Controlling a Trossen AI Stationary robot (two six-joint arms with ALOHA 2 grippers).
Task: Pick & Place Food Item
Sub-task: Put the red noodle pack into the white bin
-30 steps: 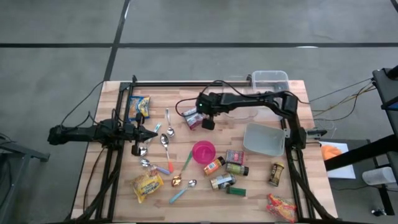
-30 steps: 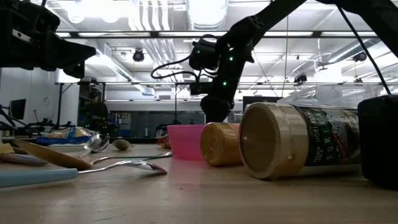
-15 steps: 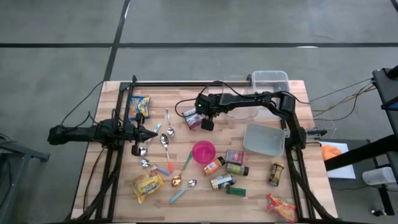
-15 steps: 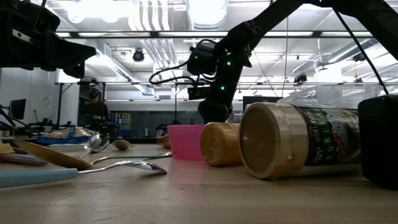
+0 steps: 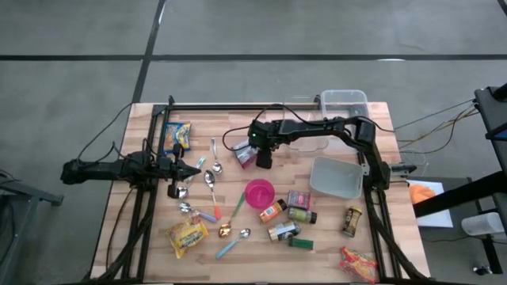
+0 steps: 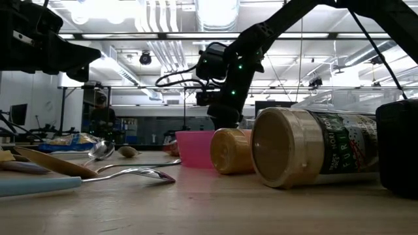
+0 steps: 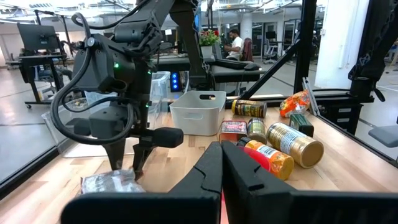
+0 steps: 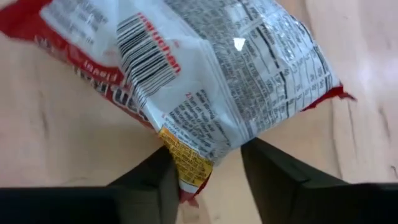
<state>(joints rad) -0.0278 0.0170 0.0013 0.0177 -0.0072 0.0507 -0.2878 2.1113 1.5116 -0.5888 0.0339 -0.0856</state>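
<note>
A red-and-white snack packet (image 5: pixel 241 153) lies flat on the wooden table, left of the middle. It fills the right wrist view (image 8: pixel 205 74). My right gripper (image 5: pixel 258 157) points steeply down at the packet's right end, its fingers closed in on it; the left wrist view shows it too (image 7: pixel 127 167). My left gripper (image 5: pixel 198 170) waits at the table's left side, level and shut (image 7: pixel 221 167), with nothing in it. My right gripper comes from above, slanting down, with one finger (image 8: pixel 152 177) on each side of the packet's narrow end (image 8: pixel 186 163), by the yellow patch. That end sits between the fingertips. The packet still lies flat on the table.
A pink bowl (image 5: pixel 259 192) stands just nearer than the packet. A grey bin (image 5: pixel 337 178) and a clear container (image 5: pixel 343 103) are at the right. Spoons (image 5: pixel 210 178), jars (image 5: pixel 293 212) and other snack packs (image 5: pixel 178 134) (image 5: pixel 188 235) are scattered about.
My right gripper has stayed over the packet, tipped a little toward the table's left edge, and drawn its fingers together around the packet's end. The packet has not left the table.
</note>
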